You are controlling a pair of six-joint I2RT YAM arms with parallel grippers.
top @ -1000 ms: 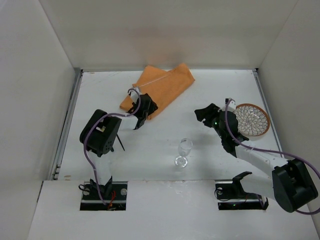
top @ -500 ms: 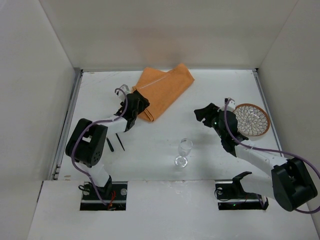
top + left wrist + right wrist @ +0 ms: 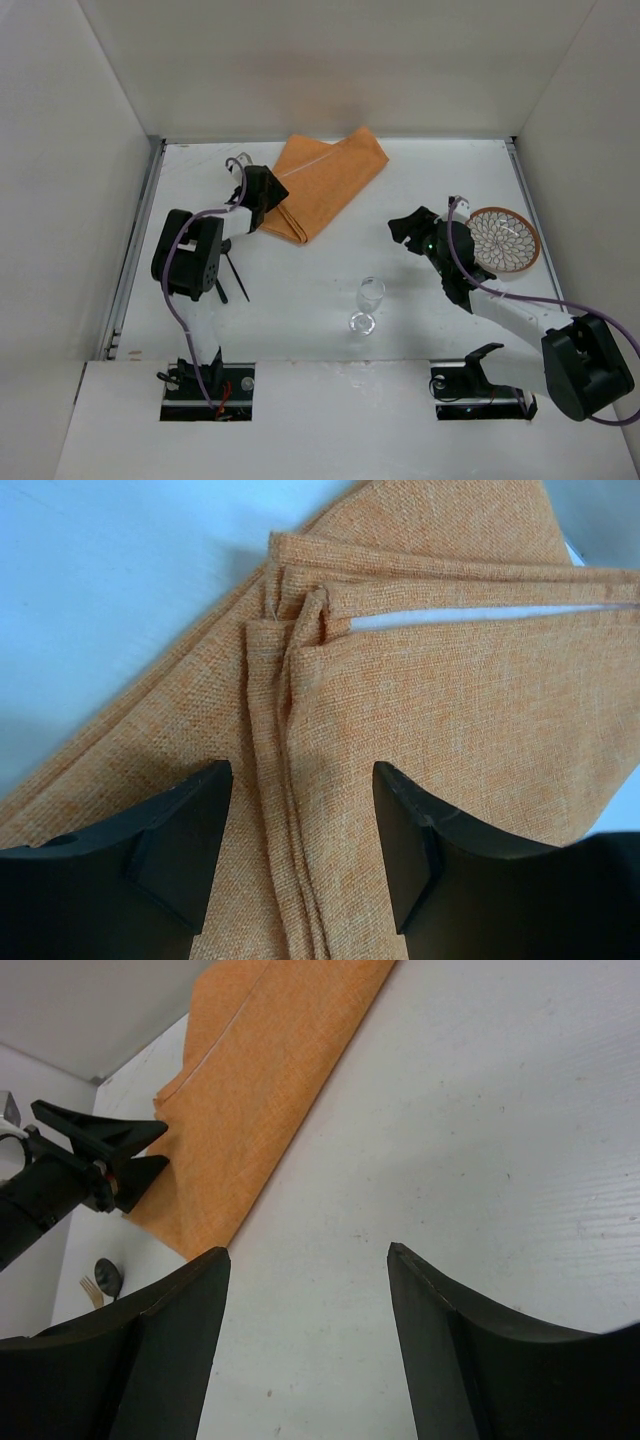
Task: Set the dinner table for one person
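The dinner table [image 3: 430, 175] is the large white surface. A folded orange cloth placemat [image 3: 325, 180] lies at its far middle. My left gripper [image 3: 260, 196] is open over the placemat's left corner. In the left wrist view, the placemat's folded edges [image 3: 300, 680] run between the two fingers [image 3: 180, 830]. My right gripper [image 3: 405, 228] is open and empty above bare table [image 3: 420, 1160], left of a round patterned plate [image 3: 505, 240]. A clear wine glass [image 3: 369, 303] stands upright at the near middle.
Dark cutlery [image 3: 232, 278] lies on the table under the left arm; a spoon [image 3: 107, 1277] and fork show in the right wrist view. Metal rails [image 3: 140, 240] run along the side edges. White walls enclose three sides.
My left gripper has moved left and farther away along the placemat's edge to its left corner, and the arm has swung left. The right arm has hardly moved.
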